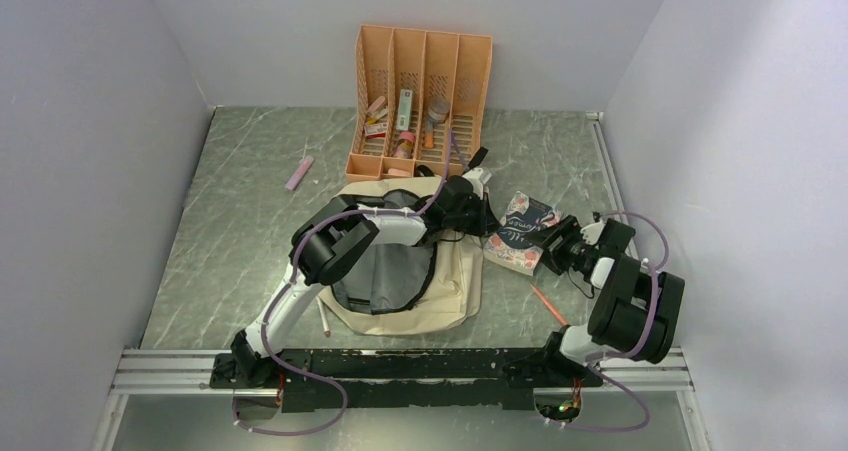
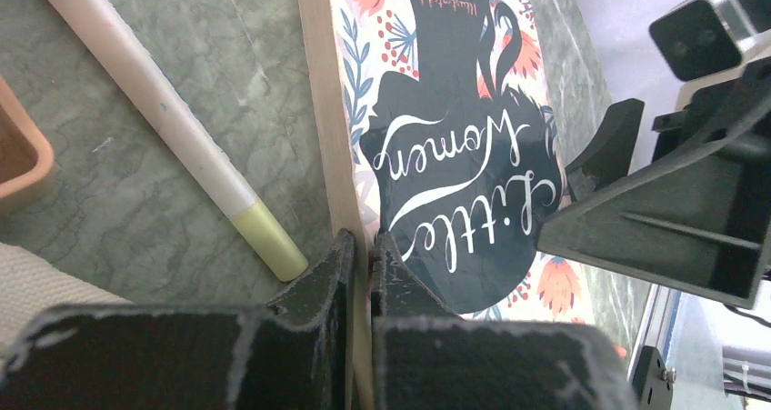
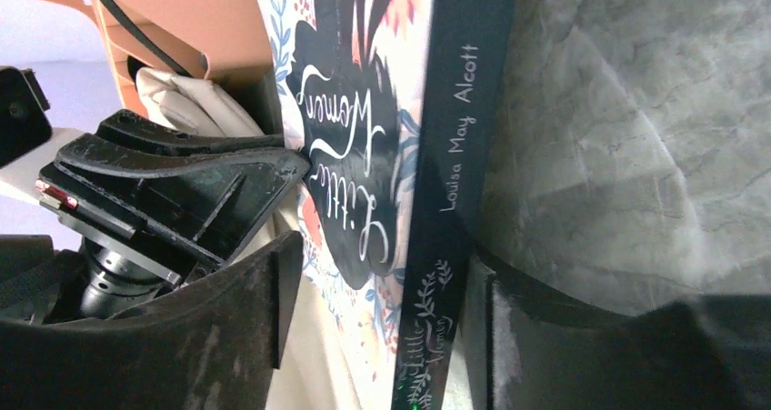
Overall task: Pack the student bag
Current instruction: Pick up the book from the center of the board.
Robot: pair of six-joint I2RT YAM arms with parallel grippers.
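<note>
The student bag (image 1: 450, 296) lies flat in the middle of the table, cream with its grey-lined mouth open under my left arm. A "Little Women" book (image 1: 520, 233) lies to its right, its cover also in the left wrist view (image 2: 455, 155) and in the right wrist view (image 3: 364, 155). My left gripper (image 1: 483, 211) reaches over the bag; its jaws (image 2: 362, 246) are shut on the book's beige page edge. My right gripper (image 1: 553, 249) is at the book's right side, open (image 3: 382, 265), its fingers straddling the dark spine (image 3: 445, 228).
An orange slotted organiser (image 1: 420, 91) with small items stands behind the bag. A pink bar (image 1: 299, 172) lies at the back left. An orange pencil (image 1: 548, 306) lies by the right arm, another pencil (image 1: 324, 316) left of the bag. A white pen with a yellow tip (image 2: 164, 119) lies beside the book.
</note>
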